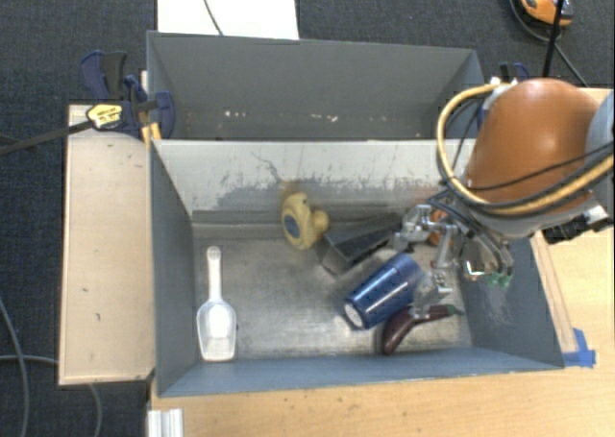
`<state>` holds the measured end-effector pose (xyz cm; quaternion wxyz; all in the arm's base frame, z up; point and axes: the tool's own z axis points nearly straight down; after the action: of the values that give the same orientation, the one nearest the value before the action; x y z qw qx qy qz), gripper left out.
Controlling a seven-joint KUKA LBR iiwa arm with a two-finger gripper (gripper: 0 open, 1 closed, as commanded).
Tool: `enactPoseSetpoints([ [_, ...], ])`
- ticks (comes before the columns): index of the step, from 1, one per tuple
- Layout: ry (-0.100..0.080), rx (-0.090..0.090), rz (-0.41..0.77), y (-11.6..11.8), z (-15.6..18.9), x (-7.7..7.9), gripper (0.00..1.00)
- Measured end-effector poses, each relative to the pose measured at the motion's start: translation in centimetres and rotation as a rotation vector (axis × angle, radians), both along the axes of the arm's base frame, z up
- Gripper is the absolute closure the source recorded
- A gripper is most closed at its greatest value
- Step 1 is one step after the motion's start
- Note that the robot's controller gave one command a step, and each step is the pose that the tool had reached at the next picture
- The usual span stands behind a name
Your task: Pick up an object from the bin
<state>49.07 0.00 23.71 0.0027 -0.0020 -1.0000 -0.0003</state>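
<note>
The grey bin (307, 89) slopes its walls inward, so its few loose things have gathered on the flat floor, most of them round the blue cylinder (384, 293), which lies on its side and tilted. The arm's orange cover (538, 137) hangs above and to the right of that cylinder, because the arm enters from that side. Under it the gripper (444, 262) stands just beside the cylinder's upper right end. Whether it is released or clenched cannot be told, and nothing shows in its grasp. The cylinder looks the likeliest pick, being nearest. A dark flat piece (360, 238) leans just up-left of the cylinder, and a white scoop (216, 325) lies well to its left. A yellow roundish thing (300, 220) sits up-left beyond the dark piece. A small maroon thing (404, 329) lies against the cylinder's lower right.
</note>
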Motion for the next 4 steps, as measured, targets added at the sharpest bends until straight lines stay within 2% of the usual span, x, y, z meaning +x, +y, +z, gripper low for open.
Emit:
enactPoseSetpoints([
  [1,-0.009,0.0,0.0,0.0,0.4,0.2,0.0],
  [3,-0.014,-0.001,0.2,-3.2,-13.4,2.6,0.0],
  [4,-0.019,0.008,0.16,-3.1,-15.4,4.6,0.0],
])
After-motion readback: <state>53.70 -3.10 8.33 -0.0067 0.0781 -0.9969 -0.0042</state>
